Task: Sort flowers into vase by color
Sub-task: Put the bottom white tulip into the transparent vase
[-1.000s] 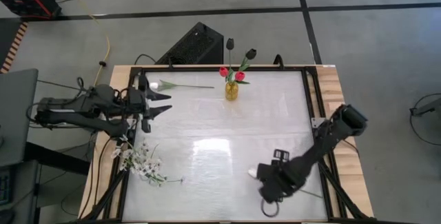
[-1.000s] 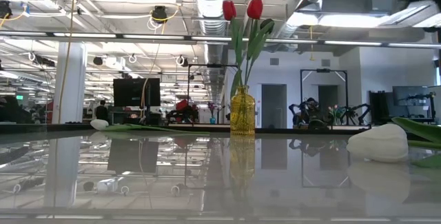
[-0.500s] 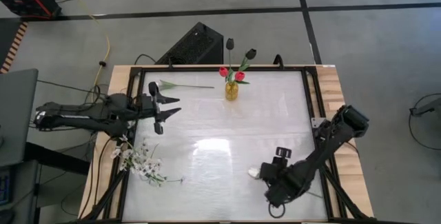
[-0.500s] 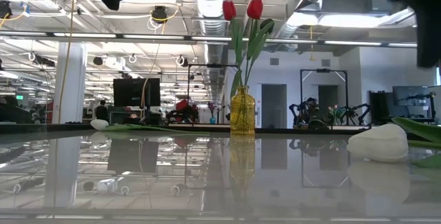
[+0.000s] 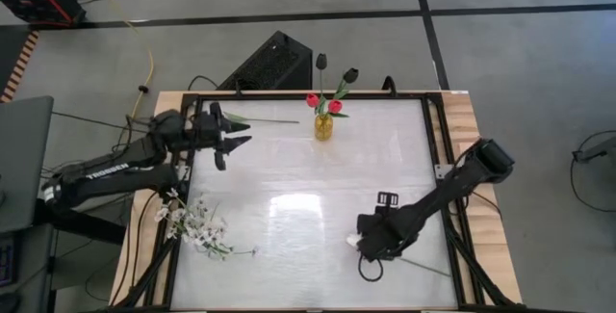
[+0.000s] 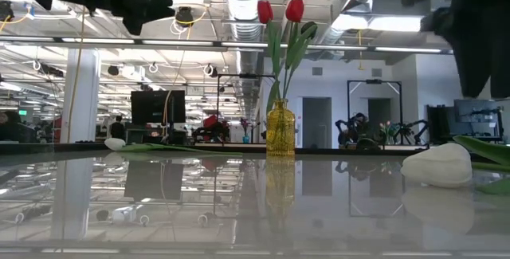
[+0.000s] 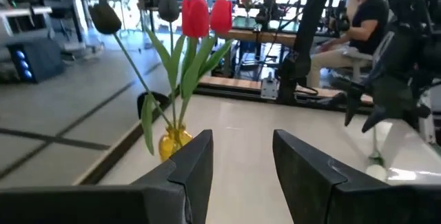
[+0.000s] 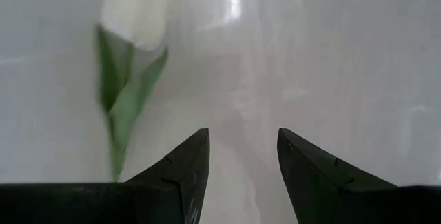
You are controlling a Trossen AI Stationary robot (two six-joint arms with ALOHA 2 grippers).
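The yellow glass vase [image 5: 323,126] stands near the table's far edge and holds two red tulips [image 7: 207,14] and two black tulips [image 7: 107,17]. One white tulip [image 5: 260,119] lies flat at the far left. Another white tulip [image 8: 134,10] lies at the near right, its bud [image 6: 438,165] on the table. My left gripper [image 5: 243,132] hangs open above the far left, pointing level toward the vase [image 7: 172,141]. My right gripper [image 5: 368,246] points down, open, just above that near-right tulip, beside its leaves [image 8: 120,86]. A spray of tiny white blossoms [image 5: 197,224] lies at the near left.
The glossy white tabletop [image 5: 289,188] has a dark frame and wooden side strips. A black box [image 5: 269,63] stands on the floor beyond the far edge. In the left wrist view a person [image 7: 358,24] sits in the room beyond the table.
My left gripper has swung toward the table's far edge and sunk, and now faces the vase. My right gripper has gone toward the far edge and a little down, coming over the near-right white tulip. No flower has moved.
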